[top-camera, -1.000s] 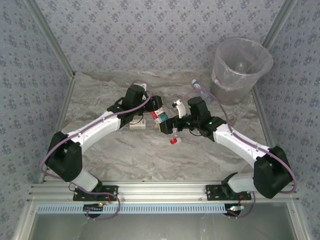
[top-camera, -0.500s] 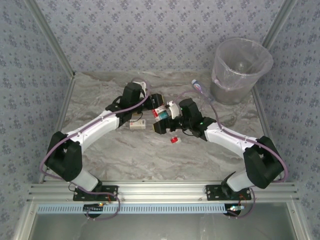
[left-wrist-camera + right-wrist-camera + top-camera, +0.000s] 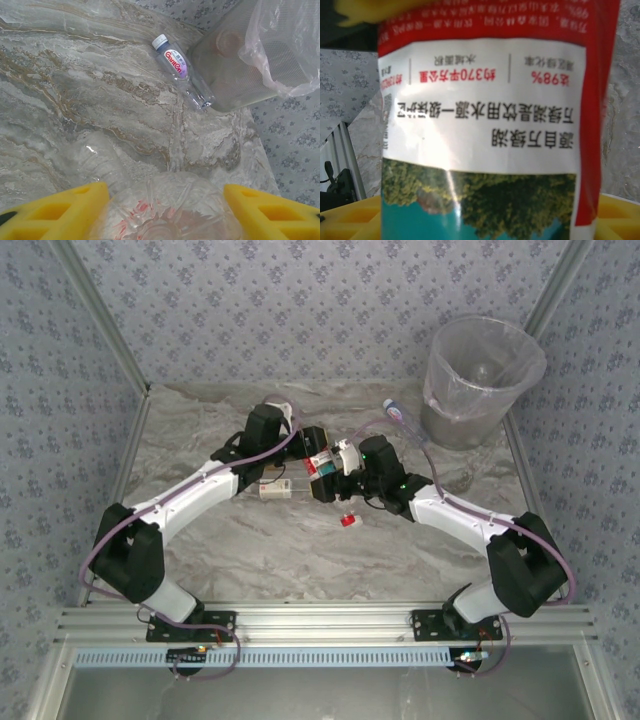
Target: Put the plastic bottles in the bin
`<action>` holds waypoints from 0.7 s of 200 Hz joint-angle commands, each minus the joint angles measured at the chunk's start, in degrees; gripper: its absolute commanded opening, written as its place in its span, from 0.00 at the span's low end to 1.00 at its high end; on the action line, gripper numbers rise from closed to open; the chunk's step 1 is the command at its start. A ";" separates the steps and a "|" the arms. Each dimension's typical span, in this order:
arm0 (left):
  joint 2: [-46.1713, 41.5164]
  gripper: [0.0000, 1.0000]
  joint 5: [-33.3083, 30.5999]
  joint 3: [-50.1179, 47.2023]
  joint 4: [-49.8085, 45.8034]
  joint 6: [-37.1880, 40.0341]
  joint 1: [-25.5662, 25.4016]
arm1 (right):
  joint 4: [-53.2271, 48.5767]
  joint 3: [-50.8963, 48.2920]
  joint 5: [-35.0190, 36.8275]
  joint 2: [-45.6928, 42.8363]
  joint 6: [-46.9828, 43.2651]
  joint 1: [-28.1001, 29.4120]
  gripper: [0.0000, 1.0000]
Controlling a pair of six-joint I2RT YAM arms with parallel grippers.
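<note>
A clear plastic bottle with a red, white and teal label hangs above the table's middle, and my left gripper is shut on it. In the left wrist view its clear base sits between the yellow fingers. My right gripper is open, with this bottle's label between its wide-set fingers. A blue-capped bottle lies against the foot of the bin. Another bottle lies under my left arm.
A small red object lies on the marble table in front of the grippers. A clear bottle body rests on the table just past my left fingers. Patterned walls close in the back and sides.
My right gripper has shifted slightly to the left, and it now has its fingers around the bottle that my left gripper holds. The left arm has barely moved.
</note>
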 commanded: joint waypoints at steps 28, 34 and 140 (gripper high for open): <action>-3.91 0.67 0.81 1.77 1.01 -1.81 0.14 | -0.14 -0.02 0.78 -1.02 -0.48 0.28 0.65; -3.84 0.68 0.86 1.77 1.03 -1.93 0.18 | -0.26 -0.01 0.80 -1.06 -0.45 0.31 0.65; -13.84 0.99 -0.31 -7.95 6.58 -5.25 8.32 | -7.33 1.01 3.46 -3.58 -4.51 -1.37 0.63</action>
